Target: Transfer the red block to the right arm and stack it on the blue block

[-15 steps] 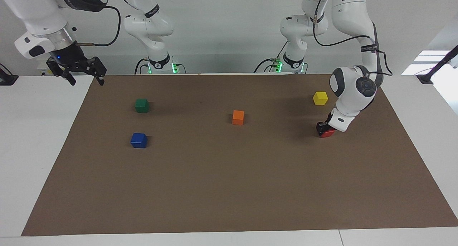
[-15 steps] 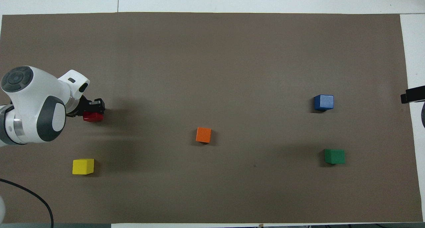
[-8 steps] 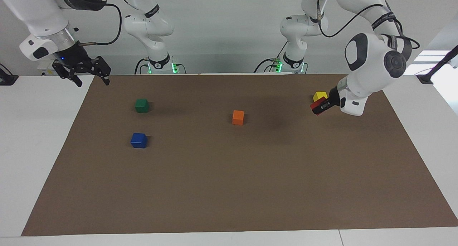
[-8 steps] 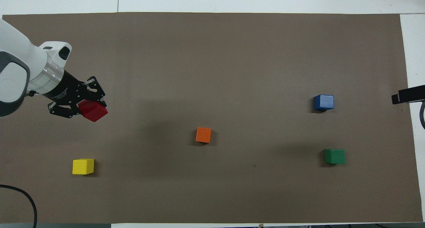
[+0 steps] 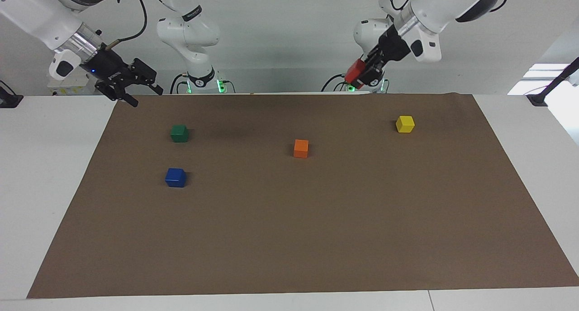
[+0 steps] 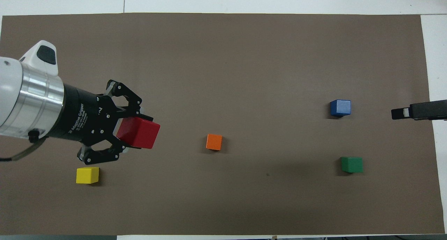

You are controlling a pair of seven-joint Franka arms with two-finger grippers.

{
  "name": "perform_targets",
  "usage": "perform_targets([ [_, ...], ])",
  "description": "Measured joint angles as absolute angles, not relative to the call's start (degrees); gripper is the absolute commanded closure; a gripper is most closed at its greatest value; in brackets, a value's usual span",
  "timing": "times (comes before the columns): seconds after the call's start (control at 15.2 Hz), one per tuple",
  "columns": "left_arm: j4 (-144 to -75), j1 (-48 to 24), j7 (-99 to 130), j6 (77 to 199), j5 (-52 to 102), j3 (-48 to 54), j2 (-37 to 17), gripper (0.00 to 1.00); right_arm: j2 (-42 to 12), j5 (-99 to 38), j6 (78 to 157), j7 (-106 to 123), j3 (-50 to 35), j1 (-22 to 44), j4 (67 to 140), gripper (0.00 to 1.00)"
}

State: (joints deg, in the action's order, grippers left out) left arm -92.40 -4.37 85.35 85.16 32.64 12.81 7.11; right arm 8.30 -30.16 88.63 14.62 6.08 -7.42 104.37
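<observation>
High above the brown mat at the left arm's end, my left gripper [image 5: 360,78] [image 6: 139,132] is shut on the red block [image 5: 355,70] [image 6: 138,132], its hand turned sideways toward the middle of the table. The blue block [image 5: 175,177] [image 6: 340,107] rests on the mat toward the right arm's end. My right gripper [image 5: 144,93] stands open in the air over the mat's side edge at that end, about halfway along it, with nothing between its fingers; only one dark fingertip [image 6: 401,113] of it shows in the overhead view.
A green cube [image 5: 179,133] [image 6: 351,164] lies on the mat nearer to the robots than the blue block. An orange cube [image 5: 301,148] [image 6: 214,142] sits mid-mat. A yellow cube [image 5: 405,123] [image 6: 87,175] lies at the left arm's end. White table [image 5: 54,166] surrounds the mat.
The left gripper has lifted the red block off the mat, risen high and tilted sideways. The right gripper has swung inward over the mat's side edge.
</observation>
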Motion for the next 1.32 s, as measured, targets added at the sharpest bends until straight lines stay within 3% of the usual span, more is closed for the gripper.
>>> perform_targets([
  [0.13,-95.9,-4.4,89.6,88.0,37.8,13.1,10.1,1.00,8.3,-35.3,87.4,17.2,6.1,-9.3,106.3,0.00],
  [0.39,-110.3,-6.3,90.3,101.8,41.4,13.4,16.0,1.00,8.0,-46.6,84.7,24.6,6.2,-12.6,112.3,0.00],
  [0.59,-117.4,-7.8,93.4,111.3,41.5,16.1,19.6,1.00,6.0,-52.9,81.7,31.2,6.2,-14.3,115.8,0.00],
  [1.32,-119.3,-7.8,99.5,117.0,41.5,16.4,21.0,1.00,3.7,-75.5,70.2,41.4,5.8,-14.1,129.0,0.00],
])
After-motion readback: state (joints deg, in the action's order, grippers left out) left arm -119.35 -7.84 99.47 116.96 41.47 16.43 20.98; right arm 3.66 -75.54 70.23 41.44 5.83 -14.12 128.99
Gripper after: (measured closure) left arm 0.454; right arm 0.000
